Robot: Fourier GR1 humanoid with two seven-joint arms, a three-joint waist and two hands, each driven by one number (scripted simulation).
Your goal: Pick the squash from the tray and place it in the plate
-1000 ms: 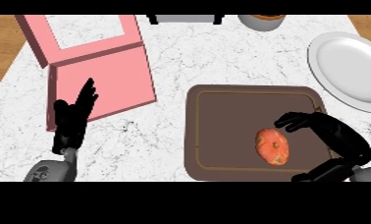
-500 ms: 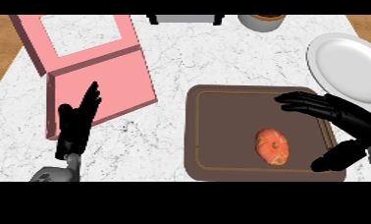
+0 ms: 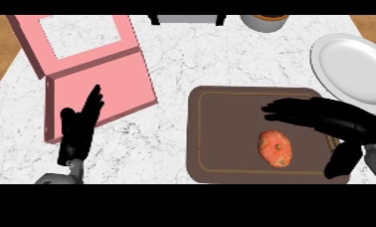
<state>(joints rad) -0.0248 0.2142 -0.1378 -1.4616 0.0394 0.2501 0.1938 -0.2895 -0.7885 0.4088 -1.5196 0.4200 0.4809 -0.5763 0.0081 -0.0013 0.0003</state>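
Right hand (image 3: 334, 121): spread wide over the tray's right side, fingers stretched leftward, thumb pointing down near the lower edge; wrist cut off at the frame's right.
Squash (image 3: 275, 148): lying on the tray, just left of the thumb and below the fingers, not touched.
Tray (image 3: 220, 136): dark brown; its right rim is hidden under the right hand.
Left hand (image 3: 79, 129): resting open, fingers up, overlapping the pink box (image 3: 95, 76).
Plate (image 3: 349, 64): white, beyond the right hand, partly cut off.
Cup (image 3: 264, 22): farthest, top cropped.
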